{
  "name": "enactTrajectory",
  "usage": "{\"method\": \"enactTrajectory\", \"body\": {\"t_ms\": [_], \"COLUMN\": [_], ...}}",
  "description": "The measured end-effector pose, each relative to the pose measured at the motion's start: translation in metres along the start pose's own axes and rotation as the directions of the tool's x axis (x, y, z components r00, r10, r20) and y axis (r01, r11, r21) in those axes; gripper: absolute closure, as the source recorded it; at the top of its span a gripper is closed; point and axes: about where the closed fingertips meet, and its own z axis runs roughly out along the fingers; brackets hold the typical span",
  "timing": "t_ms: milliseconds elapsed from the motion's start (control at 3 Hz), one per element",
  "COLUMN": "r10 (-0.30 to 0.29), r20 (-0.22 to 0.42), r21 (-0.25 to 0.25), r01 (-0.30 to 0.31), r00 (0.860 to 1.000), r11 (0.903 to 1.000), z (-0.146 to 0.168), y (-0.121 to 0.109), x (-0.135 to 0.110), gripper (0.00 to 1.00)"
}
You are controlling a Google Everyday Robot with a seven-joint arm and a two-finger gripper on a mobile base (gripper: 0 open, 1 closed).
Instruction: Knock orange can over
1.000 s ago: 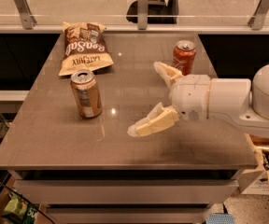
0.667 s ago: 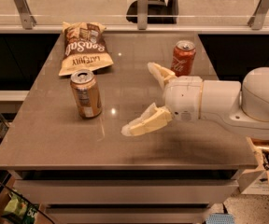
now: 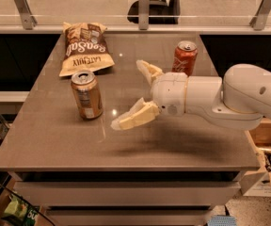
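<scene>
The orange can [image 3: 86, 95] stands upright on the left-centre of the grey table [image 3: 69, 140], silver top up, whitish label facing front. My gripper [image 3: 127, 94] reaches in from the right on a white arm, a short gap to the right of the can. It is open and empty: one cream finger [image 3: 134, 117] points toward the can's base, the other [image 3: 147, 71] angles back.
A red can [image 3: 185, 57] stands upright behind the arm at the back right. A brown chip bag [image 3: 83, 48] lies flat at the back left. A glass railing runs behind the table. Boxes stand on the floor at the right.
My gripper has moved left across the table, closing most of the gap to the orange can. The can still stands upright where it was.
</scene>
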Motion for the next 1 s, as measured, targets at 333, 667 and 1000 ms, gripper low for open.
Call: {"method": "enactTrajectory", "body": {"t_ms": [333, 667, 1000], "r10": [0.023, 0.049, 0.066], "r20": [0.010, 0.013, 0.014], "r21": [-0.029, -0.060, -0.096], "r01": [-0.023, -0.048, -0.064], "r00": [1.000, 0.999, 0.998], "r11": [0.9993, 0.9971, 0.9933], "z": [0.018, 0.035, 0.053], "y": [-0.004, -0.008, -0.011], "x": [0.005, 0.012, 0.015], "gripper": [0.00, 0.00, 0.00]}}
